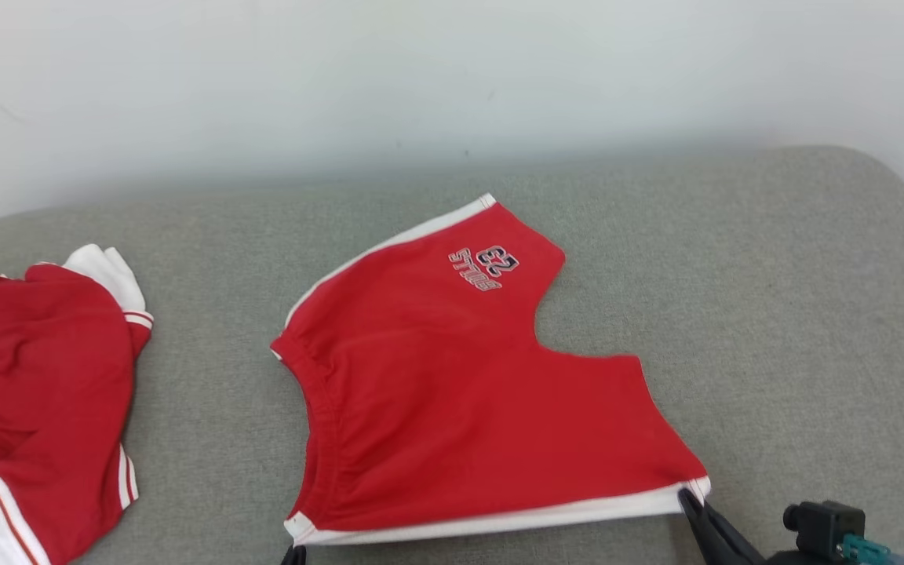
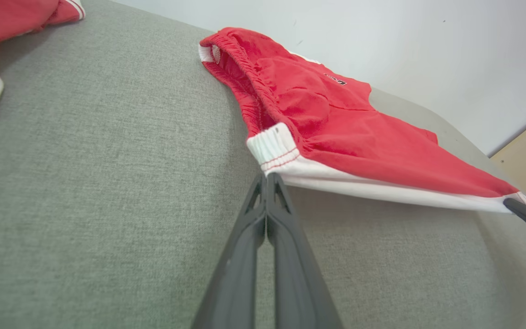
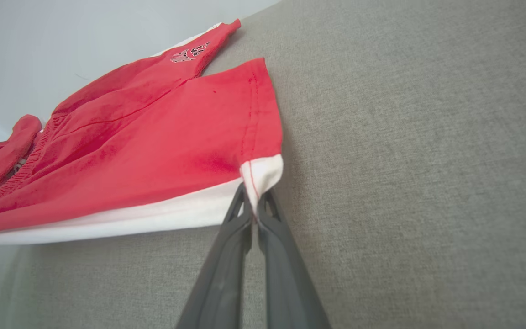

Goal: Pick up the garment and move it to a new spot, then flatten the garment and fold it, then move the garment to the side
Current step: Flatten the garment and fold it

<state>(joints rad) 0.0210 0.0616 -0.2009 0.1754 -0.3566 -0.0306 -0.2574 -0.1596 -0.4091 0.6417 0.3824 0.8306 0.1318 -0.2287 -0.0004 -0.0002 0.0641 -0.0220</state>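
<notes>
We have the red shorts [image 1: 436, 392] spread out in the middle of the grey surface [image 1: 797, 329]. Our left hand [image 2: 267, 176] is squeezed tight on the white corner of the waist band. In the head view that corner is at about 7 o'clock of the shorts. Our right hand [image 3: 254, 208] is squeezed tight too, with the white corner of a leg hem pinched between its fingers, at about 4 o'clock of the shorts.

The white strip [image 1: 499, 522] along the near side runs straight from one hand to the other. In the wrist views it sits a little up off the surface, with a shadow under it. The rest of the shorts lies on the surface.

The crinkly waist is at 9 o'clock. One leg points to 1 o'clock and has small letters [image 1: 487, 268] on it. The other leg points to 4 o'clock.

Some other red and white clothes [image 1: 36, 377] lie in a heap at 9 o'clock of the head view, well apart from the shorts. A pale wall [image 1: 421, 78] stands behind the surface at 12 o'clock
</notes>
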